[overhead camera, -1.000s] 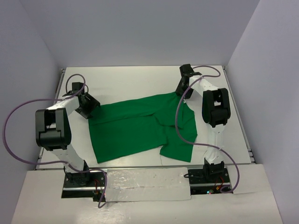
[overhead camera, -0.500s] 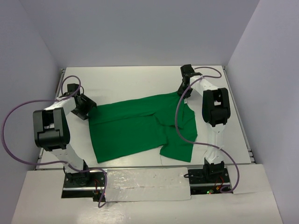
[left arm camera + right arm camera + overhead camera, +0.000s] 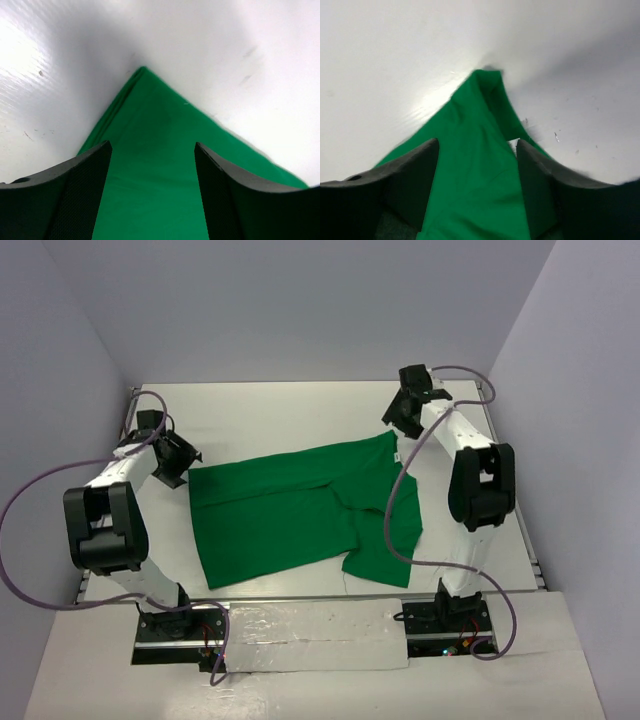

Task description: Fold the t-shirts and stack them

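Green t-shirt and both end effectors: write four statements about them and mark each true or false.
1. The green t-shirt lies spread out on the white table. True.
2. The left end effector is shut on a corner of the shirt. False: its jaws stand apart over the corner and grip nothing.
3. The right end effector is open at another corner of the shirt. True.
4. A second, folded shirt lies beside the green one. False: only one garment is in view.
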